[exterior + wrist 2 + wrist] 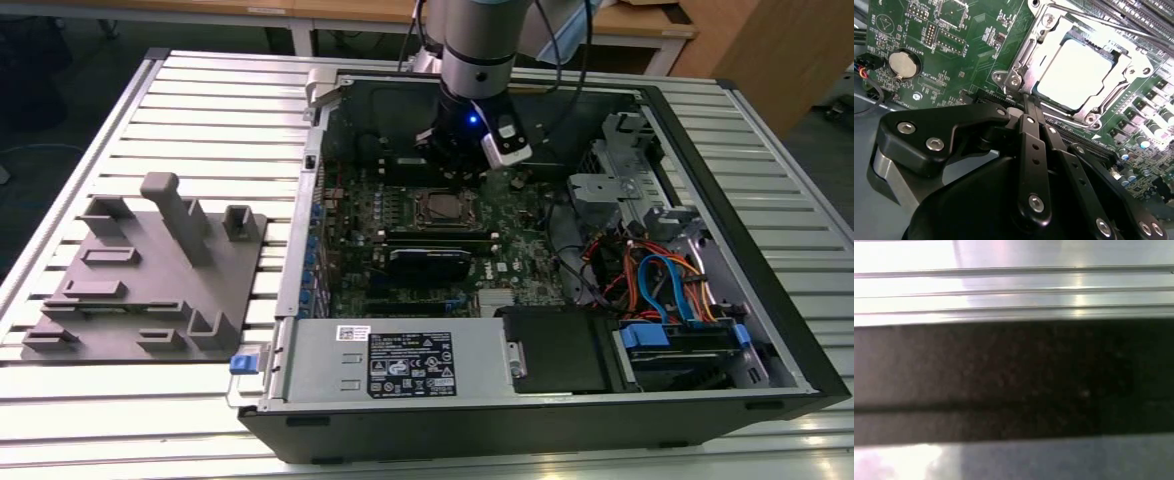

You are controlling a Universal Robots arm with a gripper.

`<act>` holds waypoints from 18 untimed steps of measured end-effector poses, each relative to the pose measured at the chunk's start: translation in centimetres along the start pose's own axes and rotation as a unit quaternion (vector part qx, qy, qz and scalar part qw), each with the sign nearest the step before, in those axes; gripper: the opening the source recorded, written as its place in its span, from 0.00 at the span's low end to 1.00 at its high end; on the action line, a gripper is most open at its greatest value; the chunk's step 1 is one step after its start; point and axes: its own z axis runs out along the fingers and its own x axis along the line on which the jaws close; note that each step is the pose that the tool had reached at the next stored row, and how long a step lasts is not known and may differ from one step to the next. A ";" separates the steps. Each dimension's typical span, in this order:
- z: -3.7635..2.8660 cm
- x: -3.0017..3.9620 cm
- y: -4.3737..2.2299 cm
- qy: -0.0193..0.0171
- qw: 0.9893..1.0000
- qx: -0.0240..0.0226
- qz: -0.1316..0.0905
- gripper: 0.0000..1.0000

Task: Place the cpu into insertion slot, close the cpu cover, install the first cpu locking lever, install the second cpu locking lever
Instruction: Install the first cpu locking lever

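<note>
The cpu (1076,75) lies flat in the insertion slot (1014,80), its silver-grey top showing through the window of the cpu cover (1051,35), which is folded down over it. A thin metal lever (1104,22) runs along the socket's far edge. My gripper (1026,105) is shut, its black fingers (1029,145) pressed together with their tips at the socket's near corner, touching or just off its rim. In the exterior view the gripper (451,165) hangs inside the open computer case just behind the insertion slot (441,207).
The case (747,300) lies open on a slatted aluminium table (200,110). A grey fixture block (147,270) sits on the exterior view's left. Cables (667,280) and drive bays fill the case's right. A coin battery (904,64) and memory slots (1134,10) flank the socket.
</note>
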 end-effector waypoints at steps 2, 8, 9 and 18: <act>0.11 0.00 -0.01 0.000 1.000 0.002 0.000 0.10; 0.28 0.00 0.02 0.000 1.000 0.003 0.000 0.10; 0.31 0.00 0.02 0.000 1.000 0.003 0.000 0.10; 0.40 0.01 0.02 0.001 1.000 -0.015 0.000 0.10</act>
